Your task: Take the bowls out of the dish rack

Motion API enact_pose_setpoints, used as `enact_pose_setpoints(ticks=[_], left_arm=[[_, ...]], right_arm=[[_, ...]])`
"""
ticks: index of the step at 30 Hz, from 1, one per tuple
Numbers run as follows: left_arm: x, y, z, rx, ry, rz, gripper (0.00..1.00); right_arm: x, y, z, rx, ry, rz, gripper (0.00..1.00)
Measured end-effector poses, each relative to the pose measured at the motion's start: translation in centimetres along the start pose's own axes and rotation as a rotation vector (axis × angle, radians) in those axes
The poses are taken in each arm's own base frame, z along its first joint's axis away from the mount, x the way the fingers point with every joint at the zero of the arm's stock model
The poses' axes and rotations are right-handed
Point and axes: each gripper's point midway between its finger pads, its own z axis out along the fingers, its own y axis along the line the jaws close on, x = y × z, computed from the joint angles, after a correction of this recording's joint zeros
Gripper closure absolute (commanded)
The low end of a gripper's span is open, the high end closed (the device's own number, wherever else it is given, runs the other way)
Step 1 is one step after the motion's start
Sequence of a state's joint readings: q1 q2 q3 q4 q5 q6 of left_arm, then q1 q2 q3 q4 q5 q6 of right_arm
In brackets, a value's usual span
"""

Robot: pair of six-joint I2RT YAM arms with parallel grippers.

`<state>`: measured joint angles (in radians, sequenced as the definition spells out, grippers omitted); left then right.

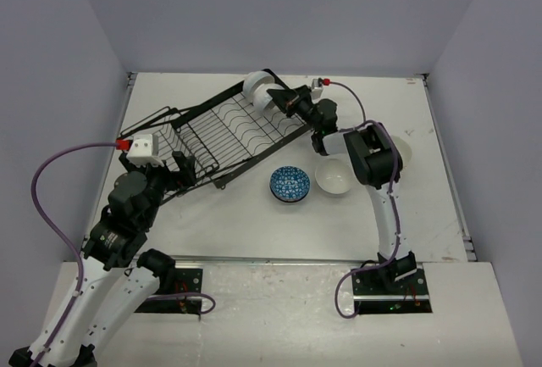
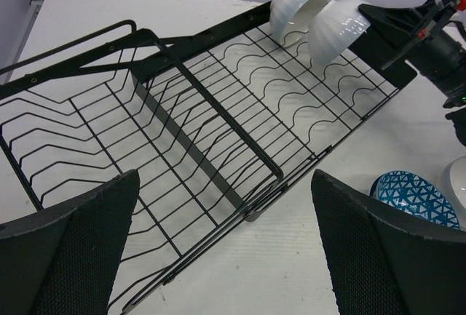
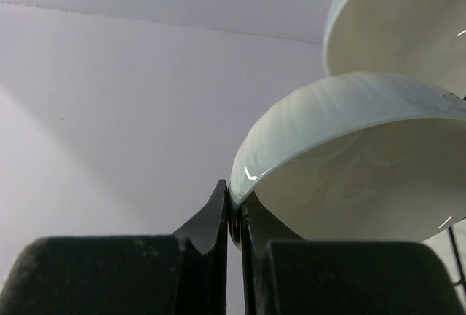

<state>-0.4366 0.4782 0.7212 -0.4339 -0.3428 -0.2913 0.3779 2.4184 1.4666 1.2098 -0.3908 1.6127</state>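
The right pincer pinches the rim of a ribbed white bowl at the upper-right end of the dish rack, with a second white bowl just behind it. The left pincer hangs spread above the rack's lower-left end. On the worktop, mid-frame, a blue-patterned bowl sits beside a plain white bowl.

A flat white rectangular tabletop is enclosed on three sides by plain pale grey-lilac wall panels (matte, unmarked). Even, diffuse lighting is noted; only soft shadows are cast.
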Motion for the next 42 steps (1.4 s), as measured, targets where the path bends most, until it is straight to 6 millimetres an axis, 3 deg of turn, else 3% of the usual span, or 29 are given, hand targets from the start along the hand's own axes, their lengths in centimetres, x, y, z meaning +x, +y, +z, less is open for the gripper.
enact_pose_setpoints(ticks=[4, 11, 14, 17, 20, 26, 29, 31, 42], left_arm=[[0.0, 0.1, 0.0, -0.003, -0.001, 0.0, 0.0], [-0.1, 0.5, 0.0, -0.022, -0.005, -0.003, 0.0], [-0.2, 0.8, 0.1, -0.037, -0.008, -0.005, 0.0], [-0.2, 0.9, 0.1, -0.04, -0.009, -0.006, 0.0], [-0.2, 1.0, 0.1, -0.042, -0.009, -0.007, 0.0], [-0.2, 1.2, 0.2, -0.051, -0.005, -0.008, 0.0], [-0.1, 1.2, 0.3, -0.05, -0.002, -0.008, 0.0], [0.0, 1.2, 0.4, -0.046, 0.003, -0.007, 0.0], [0.2, 0.9, 0.5, -0.035, 0.013, -0.006, 0.0]], right_arm=[[0.8, 4.4, -1.8, -0.021, 0.042, -0.041, 1.0], [3.9, 19.1, -7.7, -0.142, 0.184, -0.318, 1.0], [4.9, 22.6, -10.0, -0.055, 0.178, -0.524, 1.0], [5.9, 24.2, -12.2, 0.1, 0.137, -0.724, 1.0], [6.6, 22.9, -15.7, 0.308, 0.123, -0.869, 1.0], [4.3, 15.4, -25.1, 0.848, 0.165, -0.975, 1.0], [4.2, 12.4, -28.4, 1.039, 0.239, -0.998, 1.0], [4.7, 11.0, -29.8, 1.119, 0.306, -1.014, 1.0], [7.8, 2.0, -31.7, 1.397, 0.657, -1.071, 1.0]])
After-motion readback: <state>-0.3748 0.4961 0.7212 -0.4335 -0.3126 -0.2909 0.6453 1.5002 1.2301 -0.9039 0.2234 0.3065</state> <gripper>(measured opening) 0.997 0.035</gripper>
